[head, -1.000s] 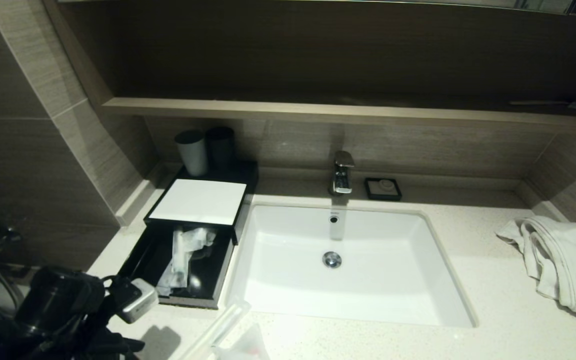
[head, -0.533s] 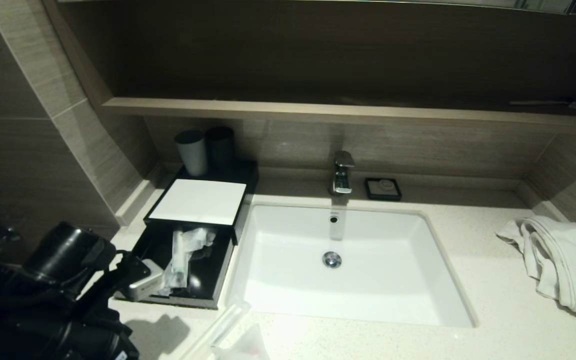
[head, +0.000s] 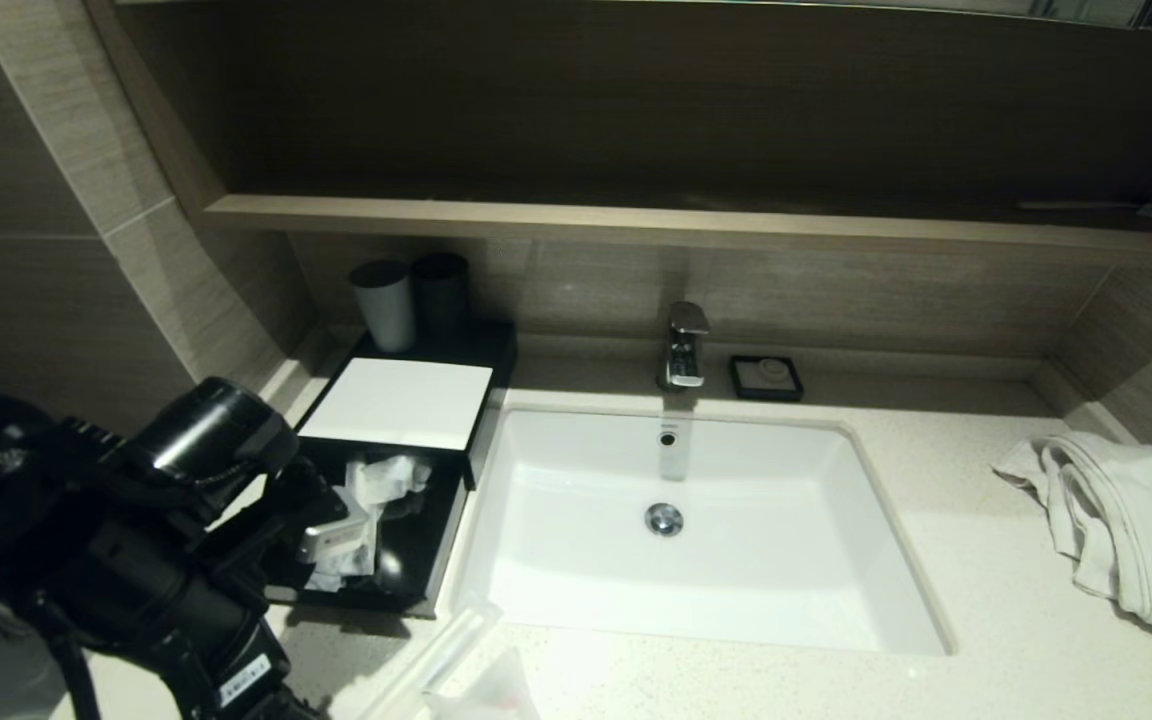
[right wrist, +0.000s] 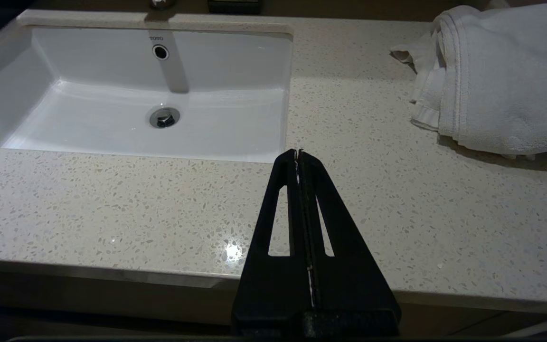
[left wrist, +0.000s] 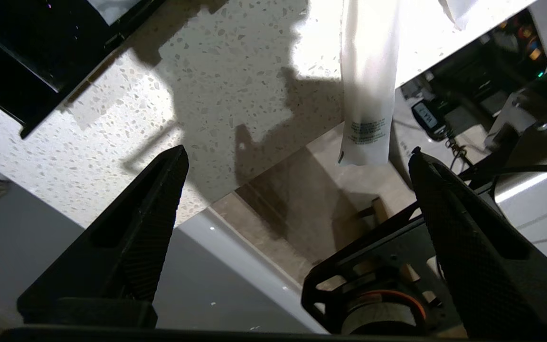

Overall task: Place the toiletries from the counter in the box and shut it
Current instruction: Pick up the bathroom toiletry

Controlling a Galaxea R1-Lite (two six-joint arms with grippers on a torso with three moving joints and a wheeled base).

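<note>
While several wrapped toiletries (head: pixel 368 505) already lie in the pulled-out drawer (head: pixel 406 560) of the black box (head: pixel 398 402), a long clear-wrapped stick (head: pixel 434 655) and a small packet (head: pixel 496 695) sit on the counter (head: pixel 986 600) at its near edge, in front of the sink (head: pixel 696 520). In the left wrist view the stick's white wrapper (left wrist: pixel 367 90) hangs over the counter edge, between the two fingers but well beyond them. Left gripper (left wrist: pixel 297 159) spread wide, holding nothing, above the counter's near left corner, just beside the drawer; its arm covers the drawer's left side in the head view. Right gripper (right wrist: pixel 298 153) pressed closed and empty, well above the counter's front edge, right of the sink. White towel (head: pixel 1126 520) far right, soap dish (head: pixel 766 377) by the faucet (head: pixel 684 345), two cups (head: pixel 414 298) behind the box.
</note>
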